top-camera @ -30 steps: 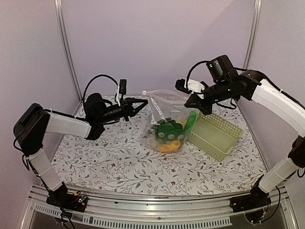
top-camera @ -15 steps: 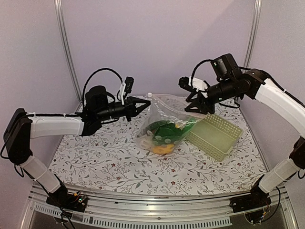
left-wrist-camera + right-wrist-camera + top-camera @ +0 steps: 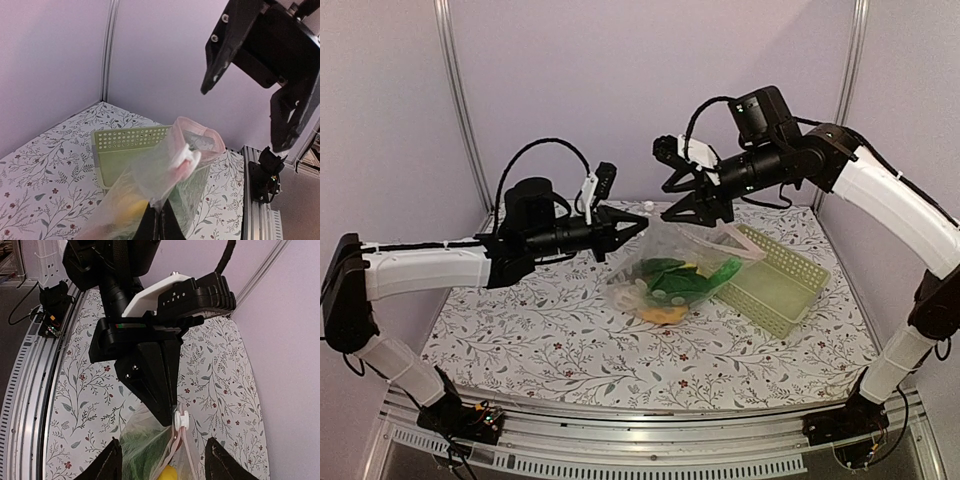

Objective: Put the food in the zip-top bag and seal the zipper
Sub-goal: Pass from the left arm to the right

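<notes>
Food (image 3: pixel 670 278) fills the zip-top bag (image 3: pixel 692 238) mid-table, left of a green basket (image 3: pixel 775 285), seen overhead, its raised mouth corner pinched in the left gripper (image 3: pixel 640 222); left wrist view shows the right gripper (image 3: pixel 244 119) spread open above the pink zipper (image 3: pixel 190 121); right wrist view shows its fingers (image 3: pixel 112 462) parted and empty over the bag.

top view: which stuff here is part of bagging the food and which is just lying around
In the job:
zip-top bag
pink zipper along its mouth
toy food inside the bag
left gripper, shut on the bag's mouth corner
right gripper, open above the mouth

Lying about:
pale green lattice basket, beside the bag
</notes>
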Action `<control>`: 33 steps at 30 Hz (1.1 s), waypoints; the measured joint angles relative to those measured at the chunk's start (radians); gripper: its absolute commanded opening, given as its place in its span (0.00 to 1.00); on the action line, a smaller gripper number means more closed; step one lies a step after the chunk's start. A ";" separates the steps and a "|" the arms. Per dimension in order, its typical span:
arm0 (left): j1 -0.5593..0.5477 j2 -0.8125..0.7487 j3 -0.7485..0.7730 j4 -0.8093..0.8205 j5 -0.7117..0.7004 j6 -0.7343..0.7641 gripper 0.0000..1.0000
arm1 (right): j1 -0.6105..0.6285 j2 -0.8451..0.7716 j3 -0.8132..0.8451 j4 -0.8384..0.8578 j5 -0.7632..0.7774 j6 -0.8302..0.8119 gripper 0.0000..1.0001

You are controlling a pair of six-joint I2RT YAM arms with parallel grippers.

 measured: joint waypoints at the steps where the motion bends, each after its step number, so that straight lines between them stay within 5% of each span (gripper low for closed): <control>1: -0.006 -0.006 0.000 -0.008 -0.003 0.003 0.00 | 0.007 0.016 0.008 0.004 0.005 0.003 0.55; 12: -0.031 -0.082 0.000 -0.092 -0.030 0.051 0.00 | 0.060 0.095 0.024 0.005 0.035 0.003 0.36; 21: -0.034 -0.116 0.000 -0.155 -0.052 0.108 0.03 | 0.066 0.134 0.074 0.004 0.090 0.021 0.00; 25: -0.035 -0.134 0.000 -0.187 -0.069 0.139 0.33 | 0.067 0.145 0.084 -0.003 0.106 0.024 0.00; 33: -0.037 -0.150 0.000 -0.196 -0.089 0.179 0.34 | 0.067 0.146 0.091 -0.046 0.080 0.022 0.00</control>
